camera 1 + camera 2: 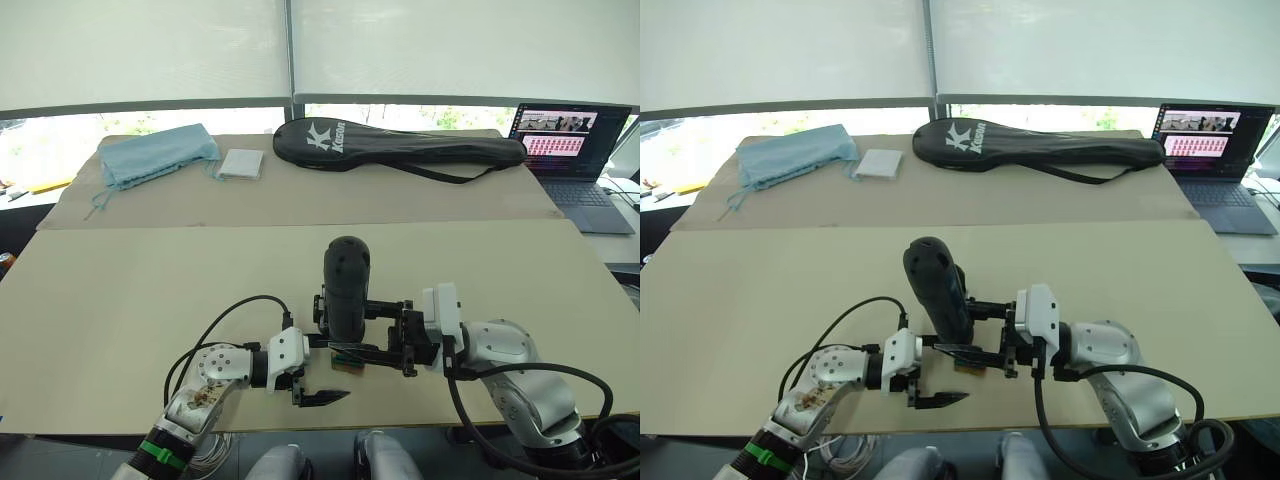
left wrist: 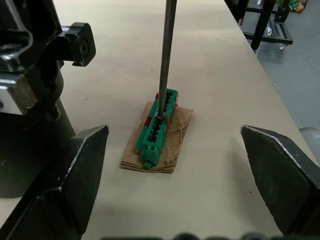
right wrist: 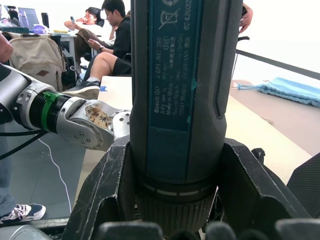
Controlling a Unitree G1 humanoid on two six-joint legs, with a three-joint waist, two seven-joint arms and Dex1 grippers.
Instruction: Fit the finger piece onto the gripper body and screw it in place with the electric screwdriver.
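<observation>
The electric screwdriver [image 1: 347,280] stands upright near the table's front edge, and my right gripper [image 1: 340,335] is shut around its lower barrel. Its thin metal bit [image 2: 167,55] points straight down, with the tip in a small green holder [image 2: 157,127] that lies on a piece of brown card. My left gripper [image 1: 340,372] is open, one finger on each side of that card, touching nothing. The finger piece and the gripper body are in view.
At the back of the table lie a black racket bag [image 1: 400,148], a blue cloth [image 1: 155,155] and a small white pad [image 1: 240,163]. A laptop [image 1: 575,150] sits at the far right. Seated people [image 3: 107,40] show beyond the table's left side.
</observation>
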